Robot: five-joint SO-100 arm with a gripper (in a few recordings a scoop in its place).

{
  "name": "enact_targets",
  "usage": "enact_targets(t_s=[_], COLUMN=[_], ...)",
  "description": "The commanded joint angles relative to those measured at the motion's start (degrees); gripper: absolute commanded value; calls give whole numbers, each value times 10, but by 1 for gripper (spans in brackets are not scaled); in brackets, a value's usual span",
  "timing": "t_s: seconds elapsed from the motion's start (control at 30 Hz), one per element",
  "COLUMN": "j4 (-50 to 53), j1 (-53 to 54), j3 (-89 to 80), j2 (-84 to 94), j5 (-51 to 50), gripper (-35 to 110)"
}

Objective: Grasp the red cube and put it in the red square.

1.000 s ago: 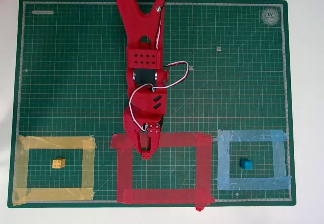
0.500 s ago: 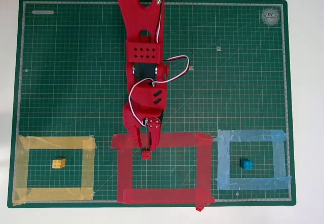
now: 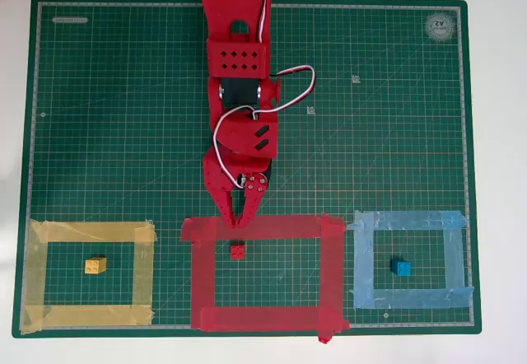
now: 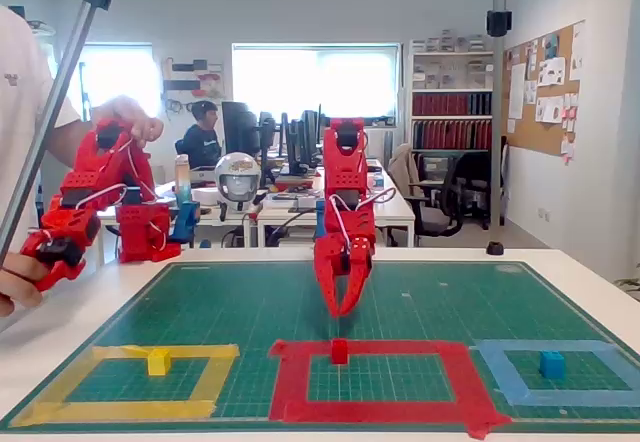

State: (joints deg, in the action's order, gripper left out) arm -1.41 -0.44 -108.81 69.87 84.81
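The red cube (image 3: 237,251) (image 4: 339,351) rests on the mat inside the red square (image 3: 331,265) (image 4: 380,409), close to the square's far tape strip. My gripper (image 3: 237,223) (image 4: 344,313) hangs above that far strip, just behind the cube and clear of it. Its fingertips meet and hold nothing. In the fixed view the gripper floats a little above the mat, with the red arm rising behind it.
A yellow block (image 3: 95,265) lies inside the yellow tape outline (image 3: 143,273) on the left. On the right, a blue block (image 3: 401,268) lies inside the light-blue outline (image 3: 454,257). All of it sits on a green cutting mat (image 3: 395,133).
The gripper opened off the red cube, left it inside the red square, then drew back toward the arm's base and rose while its fingers came together.
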Motion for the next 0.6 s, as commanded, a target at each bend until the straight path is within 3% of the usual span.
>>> enact_targets(t_s=[0.0, 0.57], j4=[-22, -23], j1=[8, 12], j3=[32, 163], j2=[-11, -130], j5=[10, 11], gripper=[-1, -1])
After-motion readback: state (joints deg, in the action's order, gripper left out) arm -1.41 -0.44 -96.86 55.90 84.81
